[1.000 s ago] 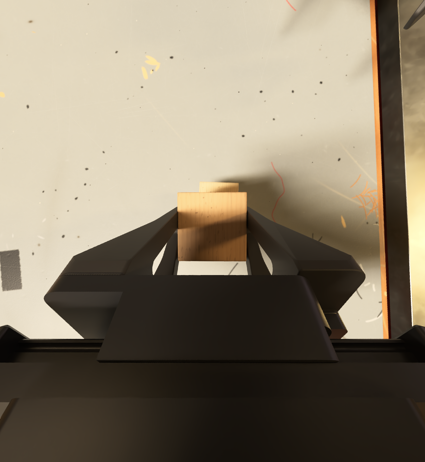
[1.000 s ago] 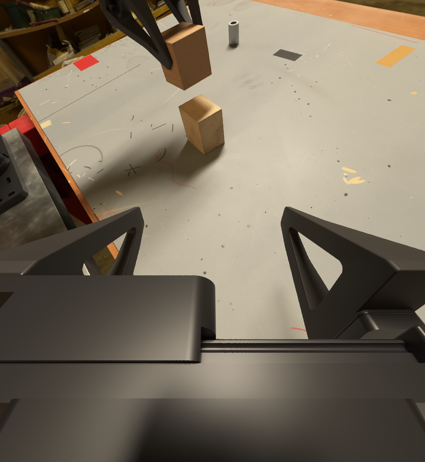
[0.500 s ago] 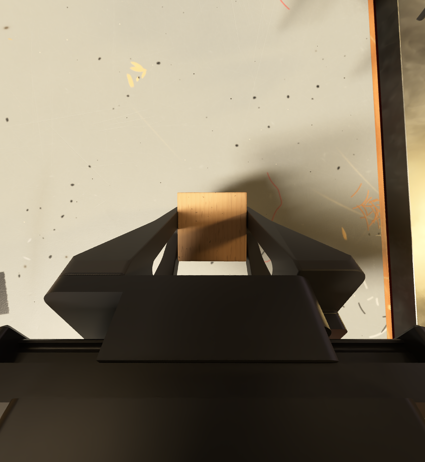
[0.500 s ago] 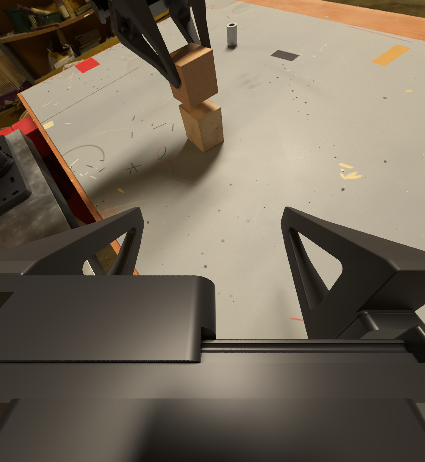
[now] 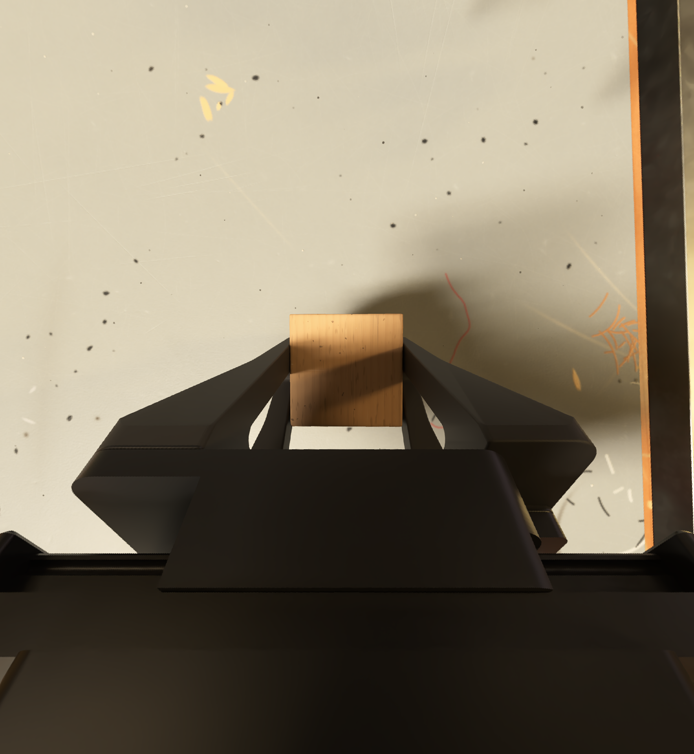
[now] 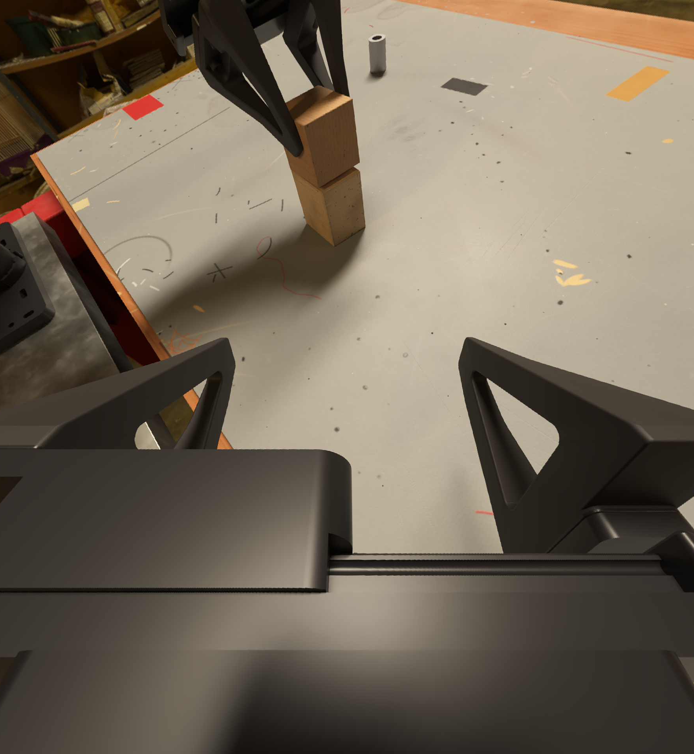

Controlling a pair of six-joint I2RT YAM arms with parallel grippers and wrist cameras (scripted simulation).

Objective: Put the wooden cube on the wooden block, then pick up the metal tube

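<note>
My left gripper (image 5: pixel 346 347) is shut on the wooden cube (image 5: pixel 346 369), which fills the gap between its fingers and hides the wooden block below it. In the right wrist view the left gripper (image 6: pixel 316 122) holds the cube (image 6: pixel 324 134) resting on top of the upright wooden block (image 6: pixel 335 208), the cube a little tilted and offset to the left. The metal tube (image 6: pixel 377 53), a short grey cylinder, stands upright farther back on the table. My right gripper (image 6: pixel 345 355) is open and empty, low over the table in front of the stack.
The table's orange-edged left border (image 6: pixel 104 261) runs near my right gripper's left finger; a dark arm base (image 6: pixel 2 302) stands beyond it. Flat coloured patches lie on the table: red (image 6: pixel 143 107), dark grey (image 6: pixel 463 86), orange (image 6: pixel 637 83). The table edge (image 5: pixel 639 285) runs along the right of the left wrist view.
My left gripper has lowered the cube from above the block until it sits on the block's top. My right gripper has stayed open and barely moved.
</note>
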